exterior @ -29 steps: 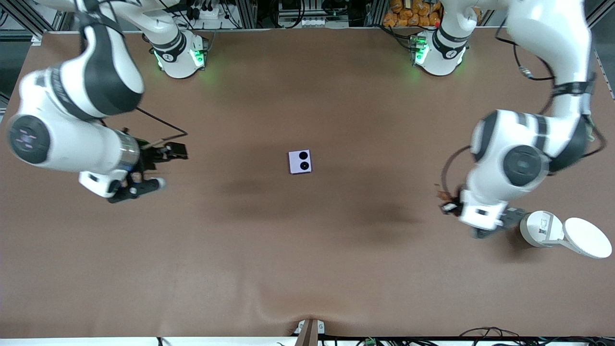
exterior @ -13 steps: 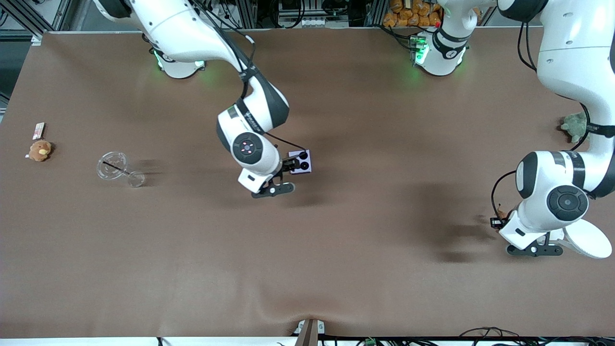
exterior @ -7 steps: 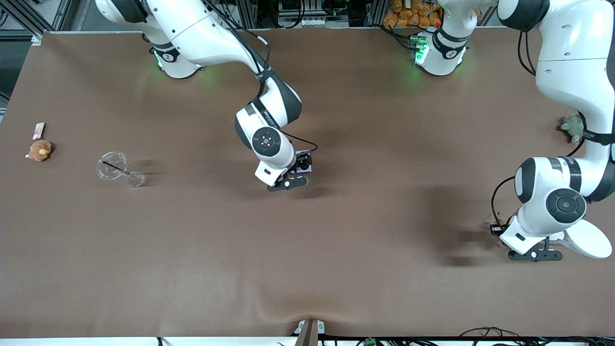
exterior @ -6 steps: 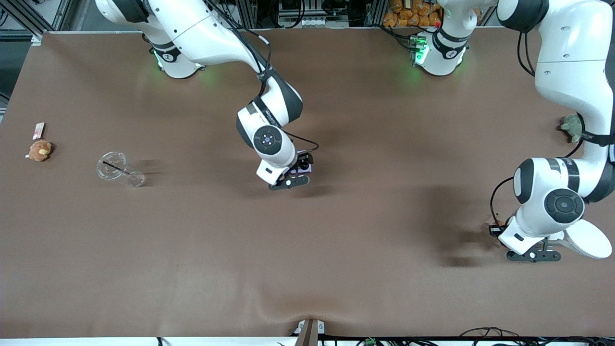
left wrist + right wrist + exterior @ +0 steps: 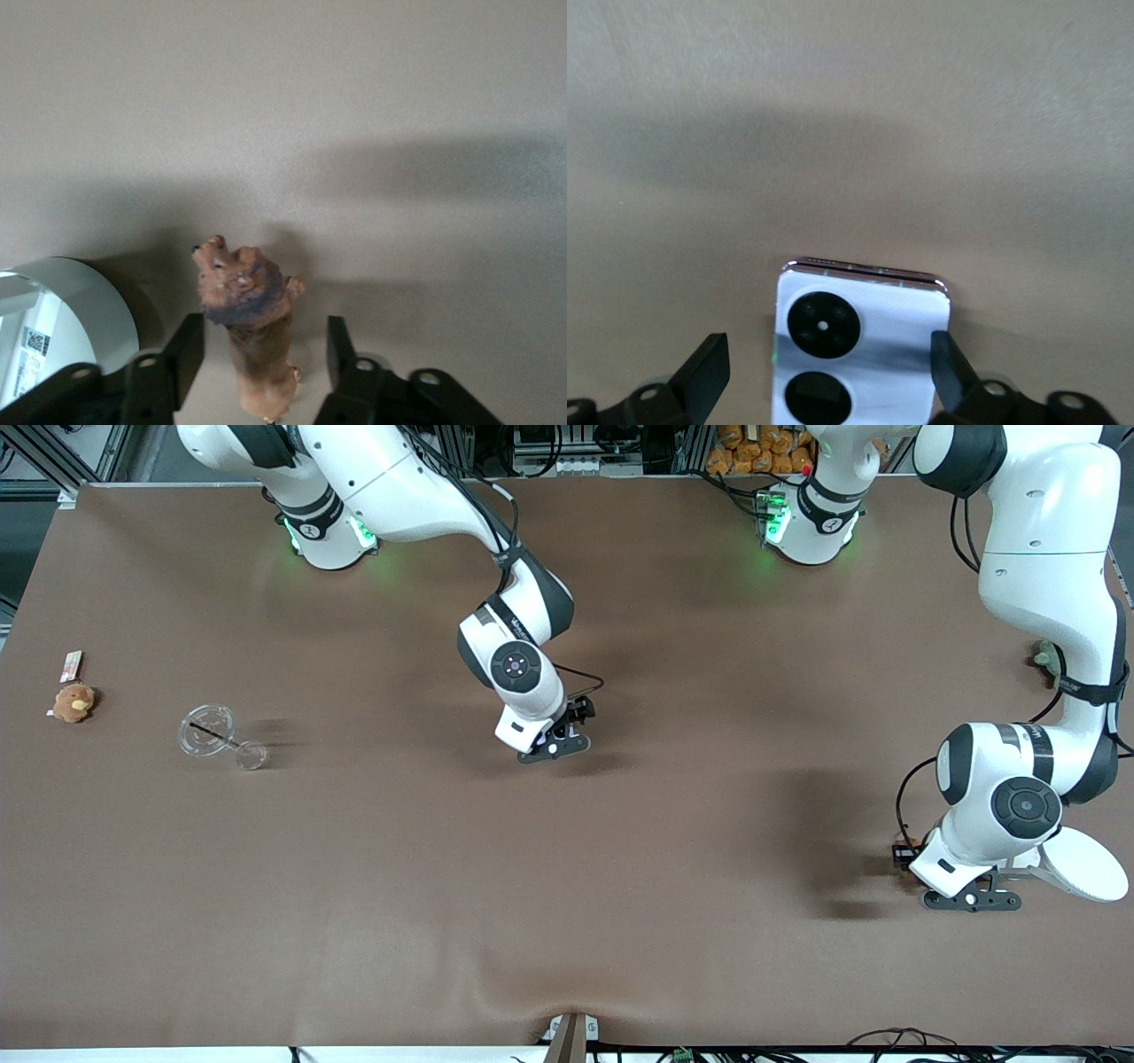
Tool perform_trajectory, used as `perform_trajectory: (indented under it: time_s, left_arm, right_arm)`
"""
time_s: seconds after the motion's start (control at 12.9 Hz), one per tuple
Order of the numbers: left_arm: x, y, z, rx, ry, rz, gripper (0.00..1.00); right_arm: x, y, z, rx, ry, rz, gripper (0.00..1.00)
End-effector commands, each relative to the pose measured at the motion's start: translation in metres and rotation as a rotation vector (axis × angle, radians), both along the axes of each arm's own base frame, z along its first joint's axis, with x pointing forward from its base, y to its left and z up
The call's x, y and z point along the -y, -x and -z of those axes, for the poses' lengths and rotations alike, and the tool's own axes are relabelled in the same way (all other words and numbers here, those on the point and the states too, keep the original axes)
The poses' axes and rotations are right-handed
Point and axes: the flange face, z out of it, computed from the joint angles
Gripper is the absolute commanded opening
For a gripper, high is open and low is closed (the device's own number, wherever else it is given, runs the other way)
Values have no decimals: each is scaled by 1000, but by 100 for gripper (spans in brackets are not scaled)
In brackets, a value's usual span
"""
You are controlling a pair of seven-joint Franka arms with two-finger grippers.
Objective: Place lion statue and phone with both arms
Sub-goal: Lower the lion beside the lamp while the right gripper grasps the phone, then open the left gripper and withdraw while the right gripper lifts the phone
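The lion statue [image 5: 251,329] is seen sitting on the bench [image 5: 567,921] close to the left arm's end, just beside a white round container [image 5: 66,323] whose flat lid [image 5: 1083,864] is swung out toward that same edge. The left gripper [image 5: 263,341] is brought right down around the lion, but the jaws are apart: a gap is visible on each side of the figure, so nothing is actually clamped on it. The darker mane and the snout can be made out in the left wrist view, pointing away from the gripper.

The phone [image 5: 859,350] is laid flat around the middle of the bench, with the two black camera circles facing up. The right gripper [image 5: 826,354] is lowered over it, jaws spread wide. One finger [image 5: 943,363] is parked right at the phone's edge, though whether it touches can't be told, and the other is clearly held off it. In the front view the phone is mostly hidden under that gripper.

Further out, a green plush toy [image 5: 1048,657] is tucked by the edge at the left arm's end, partly covered by the arm. Toward the right arm's end, a clear glass piece [image 5: 214,735] is lying on the bench, and a round tan plush toy [image 5: 73,702] with a small tag [image 5: 71,664] is left near that edge.
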Motion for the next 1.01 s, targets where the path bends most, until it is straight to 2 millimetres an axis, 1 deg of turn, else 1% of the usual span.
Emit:
perform_trajectory:
  time_s: [0.0, 0.08, 0.16, 0.31, 0.39, 0.47, 0.62, 0.7, 0.78, 0.85, 0.93]
  left_arm:
    - [3, -4, -13, 23, 13, 0, 100]
    - [6, -3, -19, 24, 13, -1, 100]
    - [7, -2, -30, 24, 10, -3, 100]
    - [10, 4, -59, -13, -6, -10, 100]
    - [18, 7, -79, -26, -4, -8, 100]
    - [26, 11, -104, -35, -6, -10, 100]
    - [36, 18, -149, -25, 2, -9, 100]
    - [44, 23, -169, -27, 24, -15, 100]
    - [49, 29, -191, -19, 42, -25, 100]
    - [56, 38, -215, -25, 63, -32, 100]
    - [67, 48, -236, -35, 78, -25, 100]
  right_arm:
    - [6, 5, 11, -14, 8, 21, 100]
    - [6, 5, 11, -14, 8, 22, 100]
    - [5, 6, 11, -12, 4, 22, 100]
    - [6, 9, 15, -17, 14, 43, 100]
    - [6, 10, 18, -23, 21, 64, 100]
    - [6, 9, 19, -25, 24, 85, 100]
    - [6, 10, 18, -32, 31, 124, 100]
    - [5, 10, 17, -34, 35, 157, 100]
    - [4, 11, 20, -35, 40, 184, 100]
    - [-3, 18, 21, -38, 44, 196, 100]
    - [-4, 19, 21, -37, 45, 211, 100]
